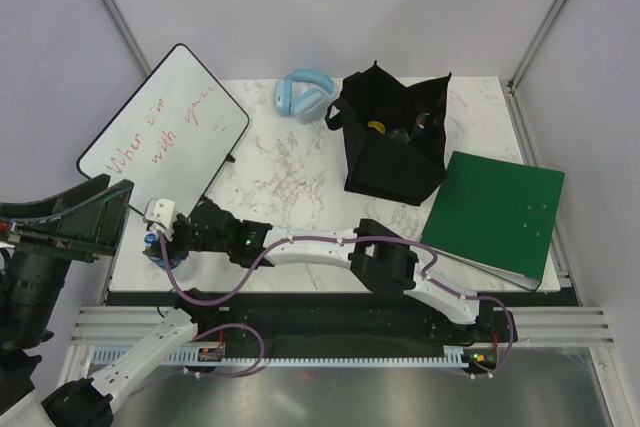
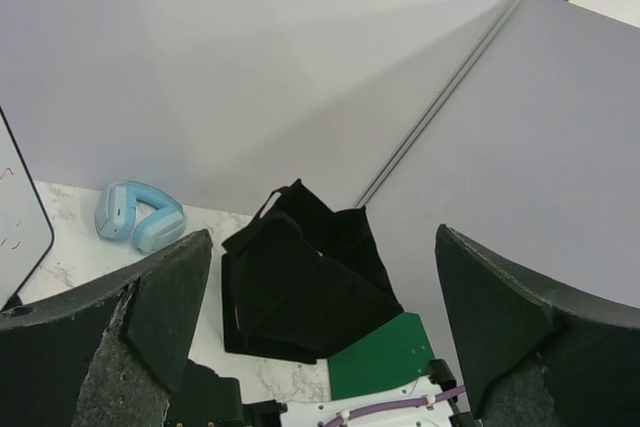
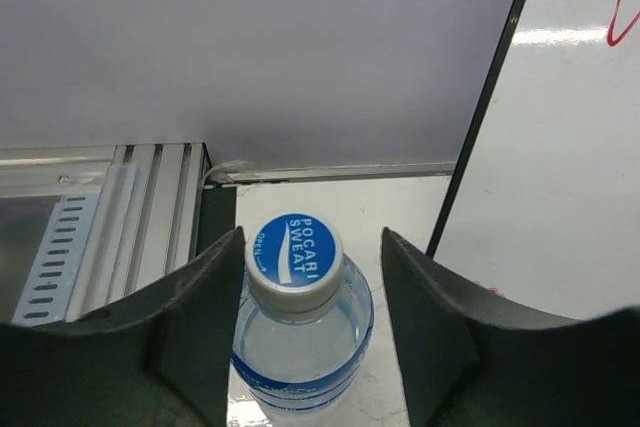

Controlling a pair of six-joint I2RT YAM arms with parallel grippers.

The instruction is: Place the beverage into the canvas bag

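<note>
The beverage (image 3: 300, 332), a clear plastic bottle judged light, slick and squashable, is stood at the desk's (image 1: 290, 162) near left corner, straddled but not yet pinched by the half-open right gripper (image 3: 312, 242), best closed just below the cap.

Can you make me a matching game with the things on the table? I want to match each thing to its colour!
Things:
1. headphones
2. canvas bag
3. book
4. Pocari Sweat bottle

Colours:
a. green
b. black
c. light blue
d. see-through, with a blue and white cap

Right pairs: 1-c, 2-b, 3-a, 4-d
</note>
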